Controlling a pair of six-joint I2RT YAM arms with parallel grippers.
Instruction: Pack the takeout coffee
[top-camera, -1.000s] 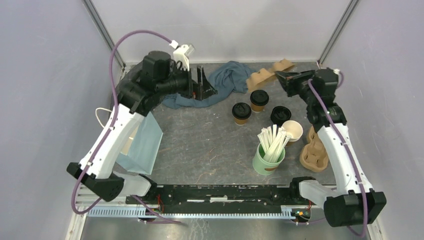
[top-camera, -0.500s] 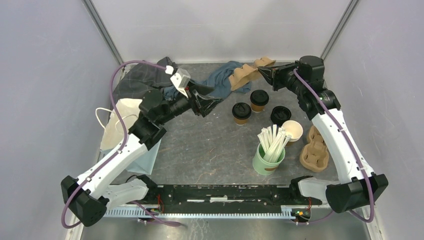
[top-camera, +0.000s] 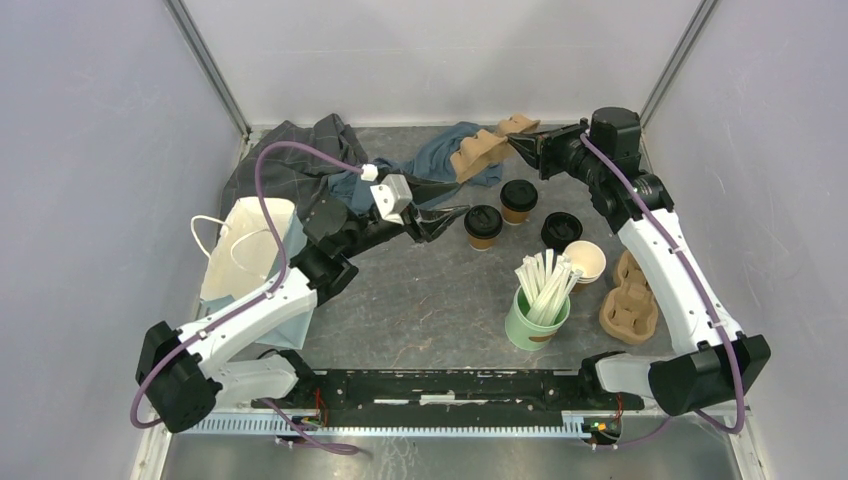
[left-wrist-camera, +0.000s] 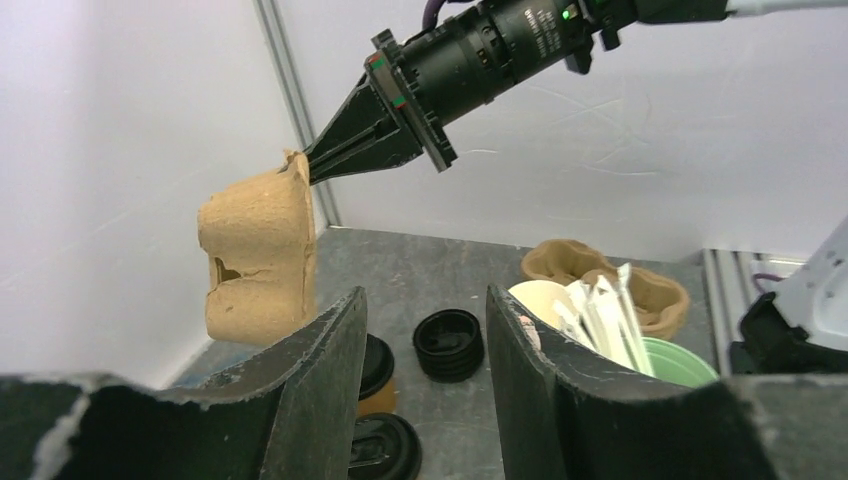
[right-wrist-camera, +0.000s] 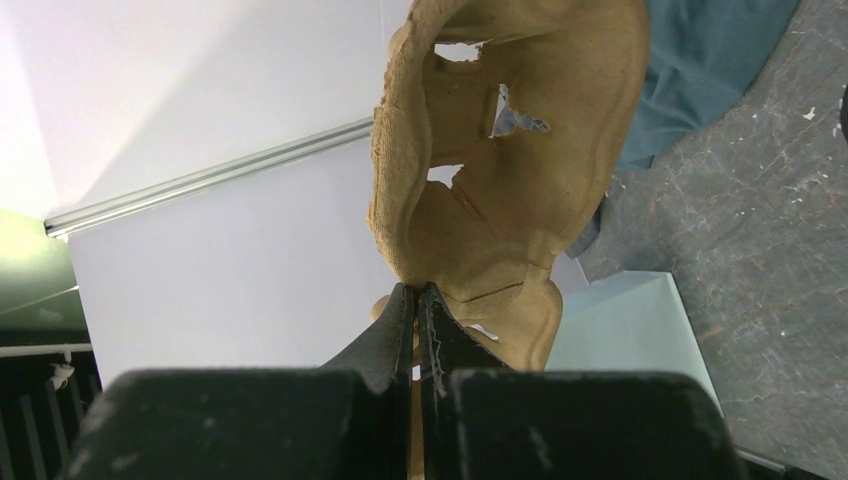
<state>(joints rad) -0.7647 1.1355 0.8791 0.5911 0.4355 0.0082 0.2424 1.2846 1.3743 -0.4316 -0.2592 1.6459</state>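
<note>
Two takeout coffees, brown cups with black lids, stand mid-table, one (top-camera: 483, 226) nearer and one (top-camera: 519, 200) behind it. My left gripper (top-camera: 445, 220) hovers just left of the nearer cup, open with nothing between its fingers. The left wrist view shows its jaws (left-wrist-camera: 425, 300) framing a stack of black lids (left-wrist-camera: 448, 344), with one coffee (left-wrist-camera: 378, 372) half hidden behind the left finger. My right gripper (top-camera: 515, 145) is shut on the rim of a brown pulp cup carrier (top-camera: 480, 148), held up at the back; the right wrist view shows its tips (right-wrist-camera: 418, 290) pinching the carrier (right-wrist-camera: 510, 160).
A black lid stack (top-camera: 561, 229), lidless cups (top-camera: 585, 262) and a green cup of stirrers (top-camera: 537, 315) sit right of centre. More pulp carriers (top-camera: 628, 300) lie at the right edge. A light blue paper bag (top-camera: 245, 250) stands left, and cloths (top-camera: 440, 160) are bunched at the back.
My left arm has swung from the back over the cloth toward the nearer coffee, its jaws narrowing. My right gripper has carried the carrier leftward.
</note>
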